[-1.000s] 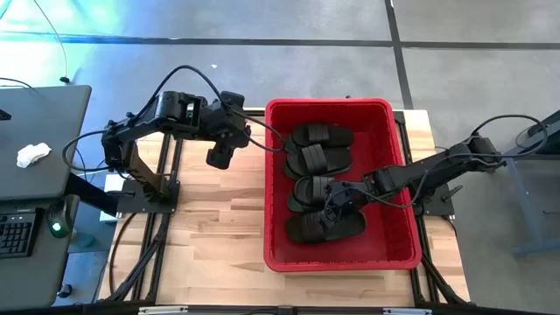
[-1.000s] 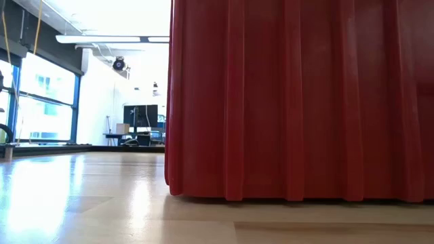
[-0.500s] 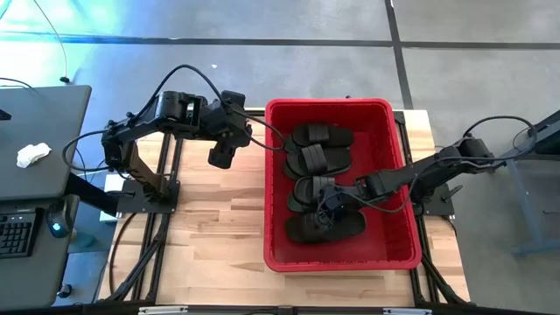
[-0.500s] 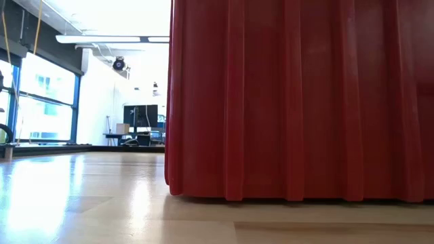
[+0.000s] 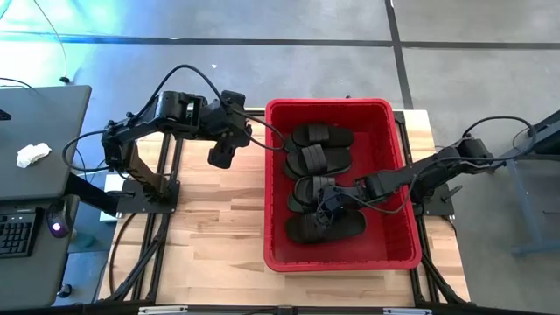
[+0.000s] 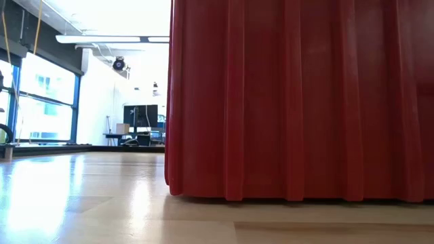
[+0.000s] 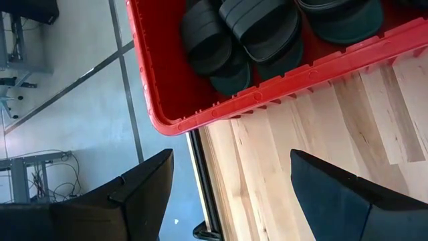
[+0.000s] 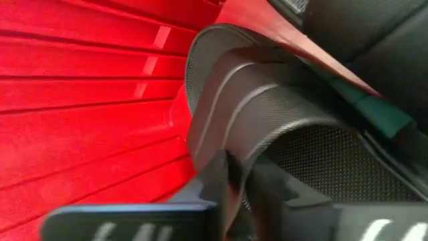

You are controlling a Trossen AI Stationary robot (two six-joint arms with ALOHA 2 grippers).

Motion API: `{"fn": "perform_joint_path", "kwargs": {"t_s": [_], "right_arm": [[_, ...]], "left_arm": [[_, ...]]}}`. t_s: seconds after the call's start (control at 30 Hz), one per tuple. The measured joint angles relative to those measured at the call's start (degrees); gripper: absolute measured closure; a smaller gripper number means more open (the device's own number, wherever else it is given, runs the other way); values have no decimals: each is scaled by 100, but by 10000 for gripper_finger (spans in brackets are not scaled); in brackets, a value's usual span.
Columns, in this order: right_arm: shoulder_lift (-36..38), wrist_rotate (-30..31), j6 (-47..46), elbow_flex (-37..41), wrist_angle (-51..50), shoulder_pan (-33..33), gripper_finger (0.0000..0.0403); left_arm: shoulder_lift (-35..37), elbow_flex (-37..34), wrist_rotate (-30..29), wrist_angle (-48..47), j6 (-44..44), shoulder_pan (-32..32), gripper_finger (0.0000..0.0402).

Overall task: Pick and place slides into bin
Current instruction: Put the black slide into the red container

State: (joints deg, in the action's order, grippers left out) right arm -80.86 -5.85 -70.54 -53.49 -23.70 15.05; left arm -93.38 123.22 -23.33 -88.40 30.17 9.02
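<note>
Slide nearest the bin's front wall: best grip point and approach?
Take the slide by its strap, coming from above: the strap arches off the sole, leaving room for a finger under it, and the bin walls block the sides. The right gripper is already there.

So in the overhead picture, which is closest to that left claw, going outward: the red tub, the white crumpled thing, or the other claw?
From the left gripper:
1. Red bin, just beside it, to its right.
2. Right gripper, farther right, down among the slides inside the bin.
3. White crumpled thing, far left on the dark side desk.
</note>
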Motion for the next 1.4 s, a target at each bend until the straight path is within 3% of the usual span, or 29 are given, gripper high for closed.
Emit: {"fn": "perform_joint_path", "kwargs": {"t_s": [0.1,0.33,0.57,1.1,1.4], "right_arm": [[0,58,3,0,12,1,393],[41,186,-17,0,85,11,400],[672,761,-387,0,-296,166,401],[458,390,-902,2,-367,356,402],[402,528,-1193,0,-634,360,403]], "left_arm": [[0,0,-1,-3,0,0,122],[0,0,-2,-7,-2,0,122],[0,0,-8,-9,0,0,122],[0,0,-24,-1,87,-2,121],[0,1,-24,-3,74,0,121]]}}
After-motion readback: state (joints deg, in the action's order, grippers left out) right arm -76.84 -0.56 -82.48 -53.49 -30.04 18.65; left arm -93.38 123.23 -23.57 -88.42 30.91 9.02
